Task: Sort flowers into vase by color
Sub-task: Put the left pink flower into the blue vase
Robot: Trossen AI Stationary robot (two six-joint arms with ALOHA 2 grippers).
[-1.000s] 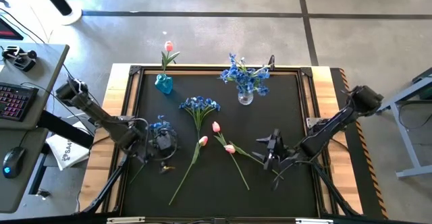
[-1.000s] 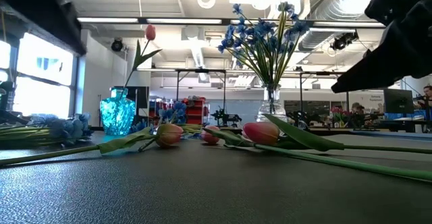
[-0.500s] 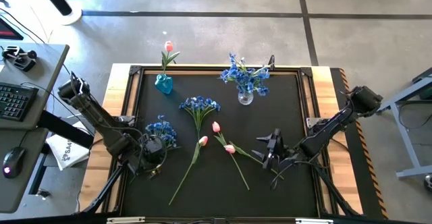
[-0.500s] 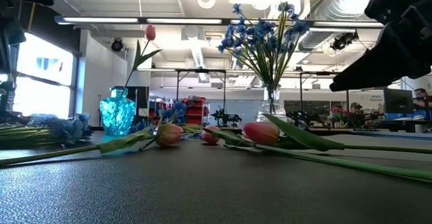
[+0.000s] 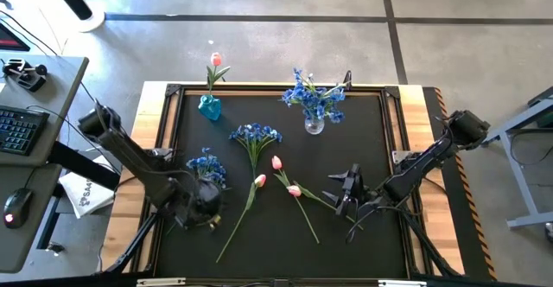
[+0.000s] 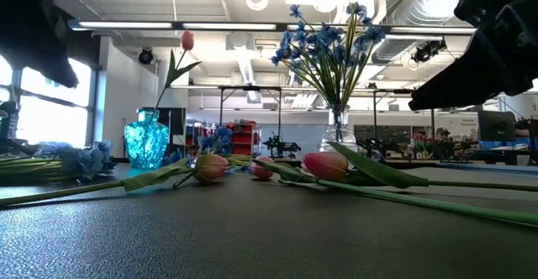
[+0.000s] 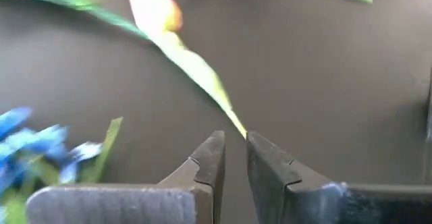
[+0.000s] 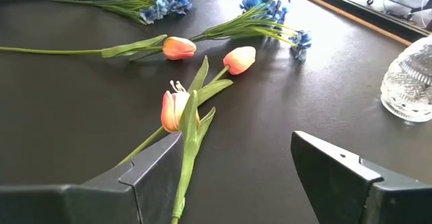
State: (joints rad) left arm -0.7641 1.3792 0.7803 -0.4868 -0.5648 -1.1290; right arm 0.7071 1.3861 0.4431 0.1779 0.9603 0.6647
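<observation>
Grippers: 2 at the near half of the black table.
Left gripper: low at the near-left; fingers nearly together with a thin gap, gripping nothing, aimed along a tulip's leaf.
Right gripper: near-right; jaws wide apart and empty, the nearest tulip's stem just before them.
Loose tulips: 3 pink ones lying flat between the grippers.
Blue bunch, left: flat, just beyond the left gripper.
Blue bunch, centre: flat, farther back.
Blue vase: far-left, 1 pink tulip upright in it.
Clear vase: far-centre, holding blue blossoms.
</observation>
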